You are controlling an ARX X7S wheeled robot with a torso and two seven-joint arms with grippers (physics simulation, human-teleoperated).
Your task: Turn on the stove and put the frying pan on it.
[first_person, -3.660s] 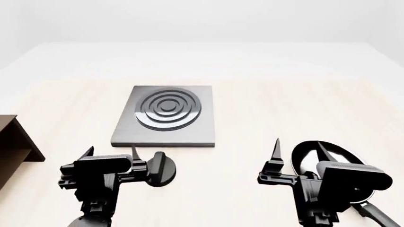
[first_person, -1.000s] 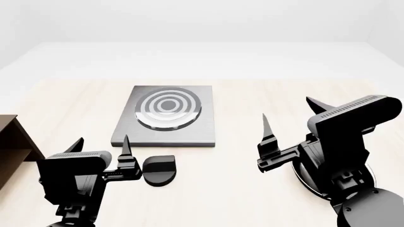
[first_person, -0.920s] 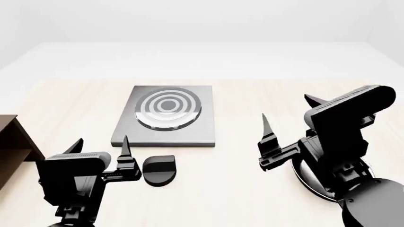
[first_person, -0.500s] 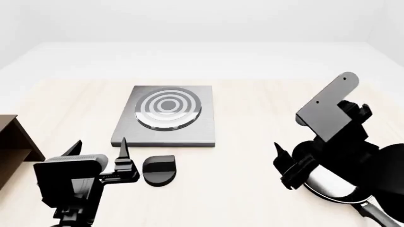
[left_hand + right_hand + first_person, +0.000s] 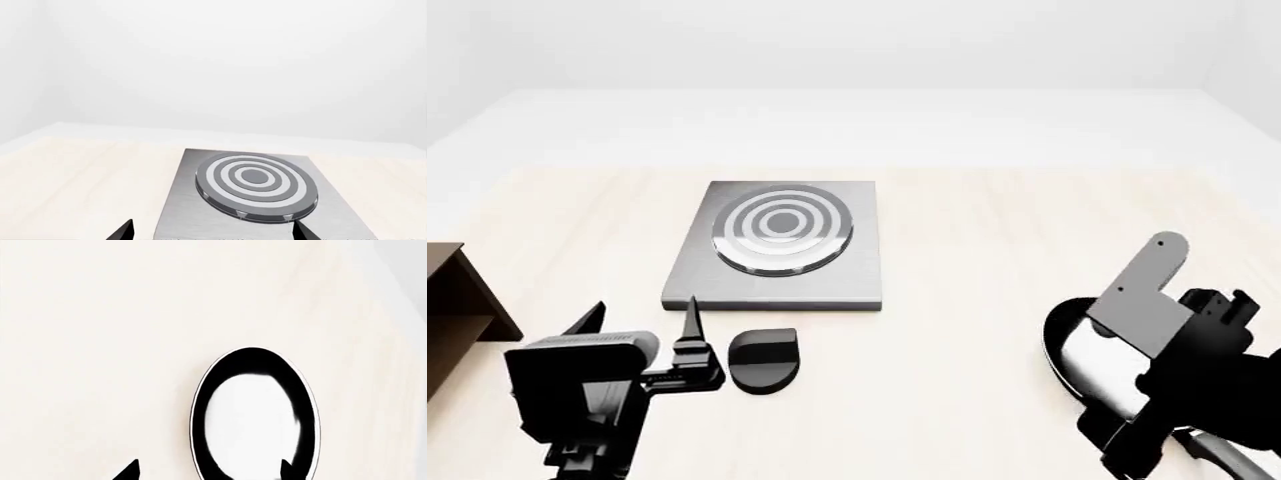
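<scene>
Pan sits on the surface at our right, well apart from the stove, whose rings look pale; knob lies just beside the stove's near edge. Right gripper hangs wide and empty over the pan, left gripper wide too. We'd aim for the handle, mostly hidden under the arm, centre it, then close.

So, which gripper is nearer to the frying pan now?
The right. The right gripper hangs open directly over the frying pan at the table's right side, while the left gripper, also open, sits far across, beside the black knob.
</scene>
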